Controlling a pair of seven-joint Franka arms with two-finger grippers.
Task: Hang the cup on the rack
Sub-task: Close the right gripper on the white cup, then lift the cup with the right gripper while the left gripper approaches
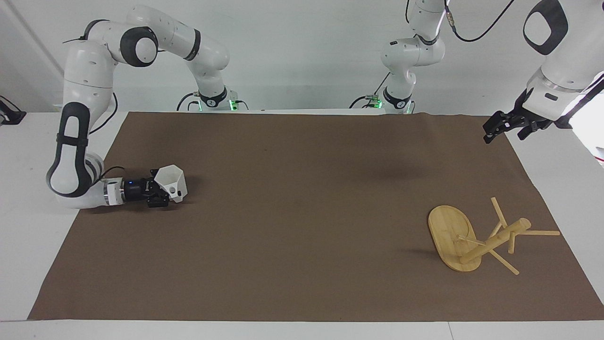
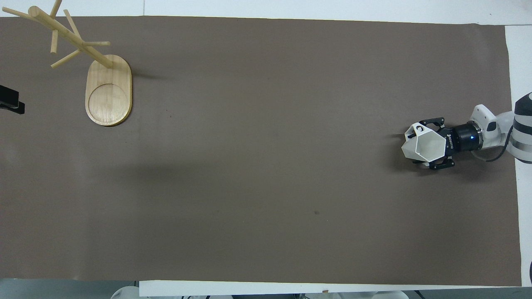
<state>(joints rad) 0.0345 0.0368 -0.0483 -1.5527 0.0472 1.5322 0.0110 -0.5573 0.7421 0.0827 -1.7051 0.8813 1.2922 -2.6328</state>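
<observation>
White cup (image 1: 172,182), light bamboo rack (image 1: 465,241), plain brown mat (image 1: 302,212), black right hand (image 1: 159,194), white table (image 1: 28,226)

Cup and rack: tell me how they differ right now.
The cup is white faceted plastic; the rack is light bamboo. The cup sits in the right gripper at the right arm's end of the brown mat; the rack stands free at the left arm's end, its pegs bare. Both are over the mat.

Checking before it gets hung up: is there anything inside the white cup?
The cup, with the right gripper closed on it low over the brown mat, looks empty: the overhead view shows only bare white inner walls. The very bottom is hard to make out.
</observation>
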